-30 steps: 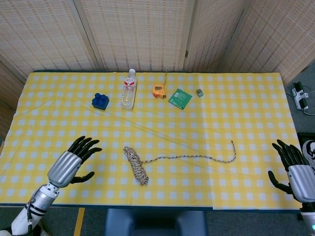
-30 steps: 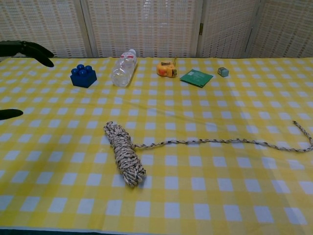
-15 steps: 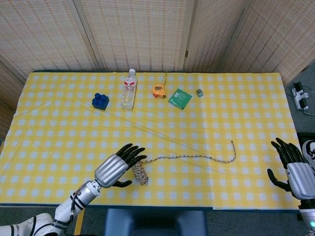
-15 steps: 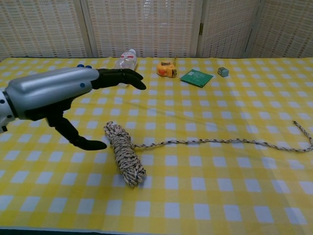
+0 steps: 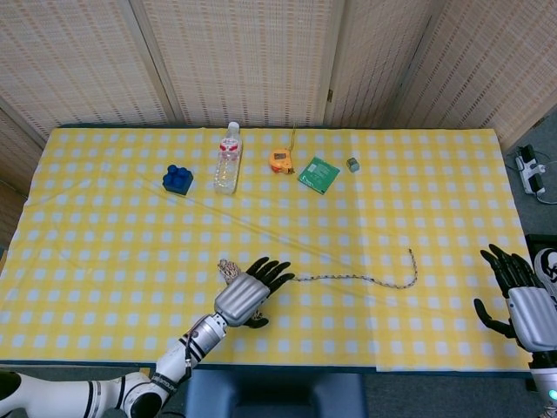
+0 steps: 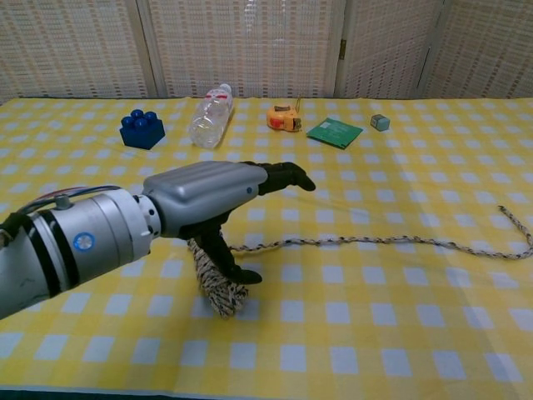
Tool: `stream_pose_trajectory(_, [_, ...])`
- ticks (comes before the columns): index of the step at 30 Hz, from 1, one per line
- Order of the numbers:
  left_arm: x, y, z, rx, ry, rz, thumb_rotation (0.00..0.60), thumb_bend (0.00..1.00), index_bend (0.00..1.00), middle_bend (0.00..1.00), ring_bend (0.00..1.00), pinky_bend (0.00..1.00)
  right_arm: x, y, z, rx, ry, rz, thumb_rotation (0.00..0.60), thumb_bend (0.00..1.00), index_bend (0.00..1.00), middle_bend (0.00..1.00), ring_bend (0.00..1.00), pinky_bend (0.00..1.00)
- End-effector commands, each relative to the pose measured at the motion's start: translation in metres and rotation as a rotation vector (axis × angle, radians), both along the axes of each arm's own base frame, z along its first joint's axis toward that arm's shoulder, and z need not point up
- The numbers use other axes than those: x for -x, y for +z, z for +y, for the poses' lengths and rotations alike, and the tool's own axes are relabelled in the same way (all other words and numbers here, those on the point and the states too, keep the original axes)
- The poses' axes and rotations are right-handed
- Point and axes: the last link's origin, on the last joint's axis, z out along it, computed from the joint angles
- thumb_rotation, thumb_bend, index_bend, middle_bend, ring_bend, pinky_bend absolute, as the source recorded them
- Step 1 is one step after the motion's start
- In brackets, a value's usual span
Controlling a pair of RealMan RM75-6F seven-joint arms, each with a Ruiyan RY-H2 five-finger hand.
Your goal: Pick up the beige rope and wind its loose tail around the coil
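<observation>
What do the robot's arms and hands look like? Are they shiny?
Yes, a bit. The left hand has a smooth silver-grey metal back and black fingers. Its forearm is a grey cylinder with black bands, a small round blue mark and thin coloured wires near the wrist. The right hand looks the same: silver back, black fingers.

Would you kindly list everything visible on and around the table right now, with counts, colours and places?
rope: one, beige with dark flecks, coil near front under the left hand, tail trailing right
toy brick: one, blue, far left
bottle: one, clear, lying beside the brick
tape measure: one, orange-yellow, far centre
card: one, green, right of the tape measure
cube: one, small, grey-green
tablecloth: one, yellow-white check
left hand: open over the coil
right hand: open, at the right edge
</observation>
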Motion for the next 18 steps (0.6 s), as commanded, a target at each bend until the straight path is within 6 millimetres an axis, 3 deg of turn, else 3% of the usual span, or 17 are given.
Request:
stream_pose_trajectory(1, [-0.005, -0.016, 0.007, -0.011, 0.017, 0.023, 0.600, 0.22, 0.13, 0.04, 0.00, 0.00, 0.001, 0.000, 0.000, -0.001, -0.003, -0.001, 0.600, 0.45, 0.04, 0.04, 0.07, 0.00])
stream_pose_trajectory(11, [0.005, -0.040, 0.011, -0.070, 0.077, 0.111, 0.600, 0.22, 0.11, 0.03, 0.00, 0.00, 0.001, -0.001, -0.001, -0.003, -0.006, -0.004, 0.600, 0.45, 0.04, 0.04, 0.07, 0.00])
stream_pose_trajectory(18, [0.028, -0.029, 0.013, -0.138, 0.081, 0.264, 0.600, 0.22, 0.02, 0.00, 0.00, 0.00, 0.002, 0.000, -0.001, 0.001, -0.004, -0.005, 0.600, 0.45, 0.04, 0.04, 0.07, 0.00])
